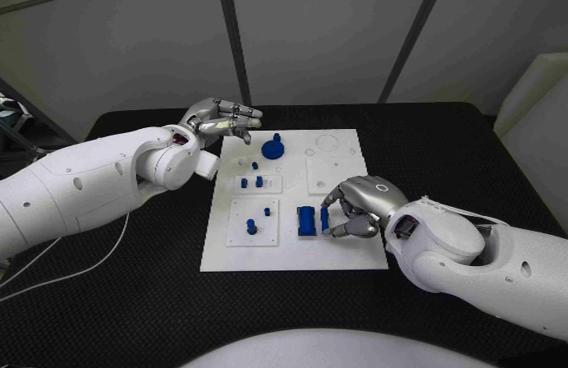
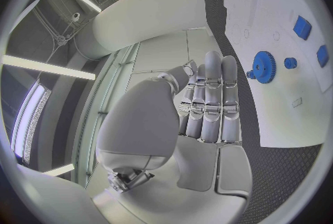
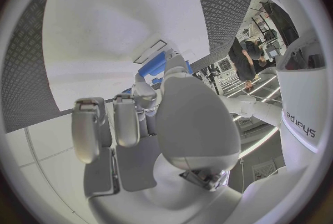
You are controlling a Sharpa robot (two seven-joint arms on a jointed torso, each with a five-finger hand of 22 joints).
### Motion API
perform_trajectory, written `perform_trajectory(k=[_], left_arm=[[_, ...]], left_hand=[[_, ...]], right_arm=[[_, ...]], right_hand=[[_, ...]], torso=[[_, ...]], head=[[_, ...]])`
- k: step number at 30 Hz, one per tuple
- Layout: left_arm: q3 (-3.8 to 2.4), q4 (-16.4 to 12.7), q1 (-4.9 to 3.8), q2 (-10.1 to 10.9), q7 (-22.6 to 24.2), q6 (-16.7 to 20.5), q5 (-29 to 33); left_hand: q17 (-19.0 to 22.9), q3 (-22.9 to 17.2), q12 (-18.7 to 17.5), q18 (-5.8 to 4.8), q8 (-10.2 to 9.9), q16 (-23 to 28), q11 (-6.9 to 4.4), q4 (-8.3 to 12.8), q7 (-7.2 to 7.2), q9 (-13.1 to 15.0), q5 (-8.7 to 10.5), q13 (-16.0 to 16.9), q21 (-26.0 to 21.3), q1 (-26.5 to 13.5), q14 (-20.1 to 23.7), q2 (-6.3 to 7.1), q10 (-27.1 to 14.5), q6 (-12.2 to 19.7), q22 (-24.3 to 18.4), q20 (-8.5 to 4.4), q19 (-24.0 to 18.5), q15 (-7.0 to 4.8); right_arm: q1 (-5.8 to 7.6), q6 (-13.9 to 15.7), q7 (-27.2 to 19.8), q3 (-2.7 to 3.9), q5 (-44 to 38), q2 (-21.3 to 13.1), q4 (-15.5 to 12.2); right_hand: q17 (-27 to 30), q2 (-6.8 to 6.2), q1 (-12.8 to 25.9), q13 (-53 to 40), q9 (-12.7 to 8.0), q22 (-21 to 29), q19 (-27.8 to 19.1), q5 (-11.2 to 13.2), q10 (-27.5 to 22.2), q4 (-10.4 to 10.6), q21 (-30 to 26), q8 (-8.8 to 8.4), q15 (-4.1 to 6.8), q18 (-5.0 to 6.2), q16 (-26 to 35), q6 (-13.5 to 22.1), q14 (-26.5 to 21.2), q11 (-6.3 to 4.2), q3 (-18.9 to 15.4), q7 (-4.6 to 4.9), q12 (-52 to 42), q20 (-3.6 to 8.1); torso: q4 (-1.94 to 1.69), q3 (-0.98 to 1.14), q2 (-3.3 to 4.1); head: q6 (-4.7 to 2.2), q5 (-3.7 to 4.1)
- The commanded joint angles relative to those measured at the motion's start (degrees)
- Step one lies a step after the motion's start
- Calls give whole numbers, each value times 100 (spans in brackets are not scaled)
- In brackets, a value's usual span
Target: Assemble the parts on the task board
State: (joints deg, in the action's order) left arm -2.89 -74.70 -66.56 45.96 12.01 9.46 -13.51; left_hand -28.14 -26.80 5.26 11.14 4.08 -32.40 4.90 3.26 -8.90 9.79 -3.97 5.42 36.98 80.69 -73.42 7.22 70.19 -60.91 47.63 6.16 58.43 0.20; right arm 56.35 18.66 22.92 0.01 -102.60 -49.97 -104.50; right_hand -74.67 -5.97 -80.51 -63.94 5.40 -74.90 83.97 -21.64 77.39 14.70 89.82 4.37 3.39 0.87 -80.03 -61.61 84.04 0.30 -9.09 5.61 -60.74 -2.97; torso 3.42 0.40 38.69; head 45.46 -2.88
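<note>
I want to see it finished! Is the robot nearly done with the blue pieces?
Not yet. Small pegs already stand in the board. The right hand is at a blue block by its fingertips. The gear lies loose near the left hand, which holds nothing.

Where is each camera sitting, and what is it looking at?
Head view: on the robot's head, looking down at the task board; both white arms show, left robot hand, right robot hand by a blue block.
Left wrist view: behind the left robot hand, facing the board's blue gear.
Right wrist view: behind the right robot hand, facing the board.
Head and left wrist views share the gear.
</note>
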Motion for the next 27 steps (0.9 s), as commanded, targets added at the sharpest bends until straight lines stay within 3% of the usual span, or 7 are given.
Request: perform_trajectory(k=[1, 27], left_arm=[[-4, 0, -8, -8, -4, -29, 22], [-4, -1, -8, -5, -18, -28, 22]], left_hand=[[9, 16, 25, -69, -21, 19, 23, 24, -32, -6, -5, -10, -9, 14, -9, -65, -23, -19, 7, 14, -11, 16], [10, 19, 23, -70, -23, 22, 25, 24, -35, -8, -5, -11, -10, 11, -8, -65, -28, -14, 8, 14, -12, 17]], right_arm=[[8, -133, -77, 2, 15, -25, -22], [8, -340, -119, 0, 34, 30, 71]], right_hand=[[-5, 48, -4, -5, 13, -1510, 603, -19, 31, -23, 18, 12, 51, -87, -20, -87, 274, -3, -3, -64, -29, 54], [15, -16, 15, 74, -14, -1510, 603, -13, -15, -52, 18, -27, 54, -87, -3, -72, 267, -2, -71, -64, 53, 59]], torso=[[-7, -2, 2], [-10, -1, 5]], head=[[3, 8], [16, -8]])
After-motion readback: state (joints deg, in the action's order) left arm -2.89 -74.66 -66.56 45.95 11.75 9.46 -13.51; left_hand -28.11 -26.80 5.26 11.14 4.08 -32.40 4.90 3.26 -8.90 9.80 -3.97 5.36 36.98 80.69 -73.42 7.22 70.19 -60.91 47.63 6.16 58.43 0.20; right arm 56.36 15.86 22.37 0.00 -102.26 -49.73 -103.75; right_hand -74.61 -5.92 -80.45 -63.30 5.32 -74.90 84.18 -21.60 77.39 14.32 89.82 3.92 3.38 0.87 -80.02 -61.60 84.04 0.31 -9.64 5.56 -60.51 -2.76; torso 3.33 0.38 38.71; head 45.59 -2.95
